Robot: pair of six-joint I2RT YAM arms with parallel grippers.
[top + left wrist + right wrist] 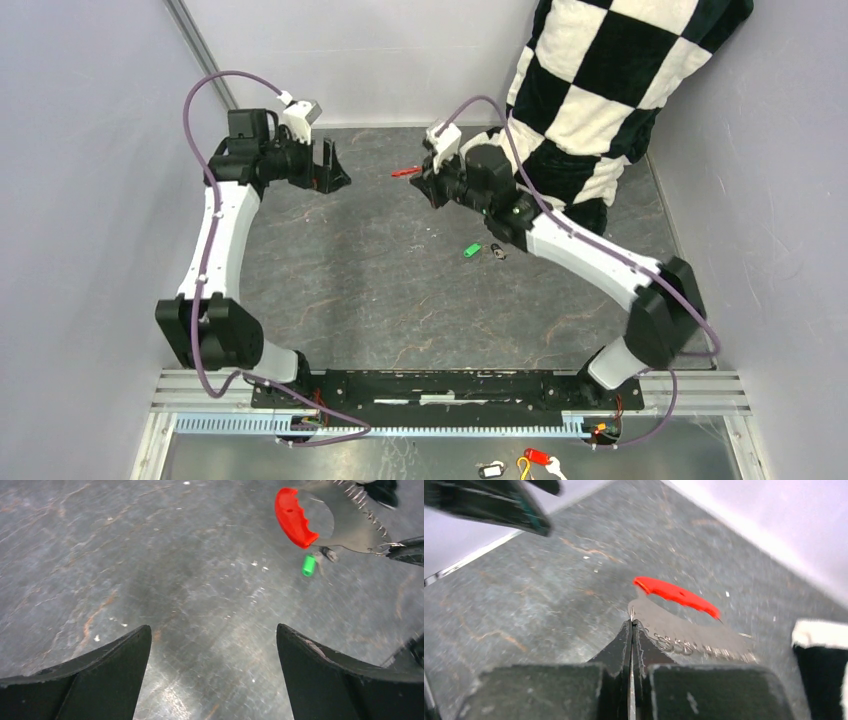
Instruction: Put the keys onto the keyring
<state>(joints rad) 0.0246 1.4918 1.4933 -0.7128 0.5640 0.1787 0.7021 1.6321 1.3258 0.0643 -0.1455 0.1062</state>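
My right gripper (425, 182) (631, 622) is shut on a thin sliver of silvery metal held above the table. From its tips runs the keyring (704, 647) (367, 515), one small wire ring blurred by its fast swing. The red key (405, 171) (292, 517) (676, 594) is on that ring. The green key (471, 250) (309, 565) and the small dark key (497, 251) (329, 554) lie side by side on the table. My left gripper (338, 172) (214, 627) is wide open and holds nothing. It faces the red key from the left.
A black-and-white checked cushion leans at the back right. A red tag with a yellow loop (537, 458) and a black-framed tag (490, 469) lie in front of the arm bases. Grey walls close in both sides.
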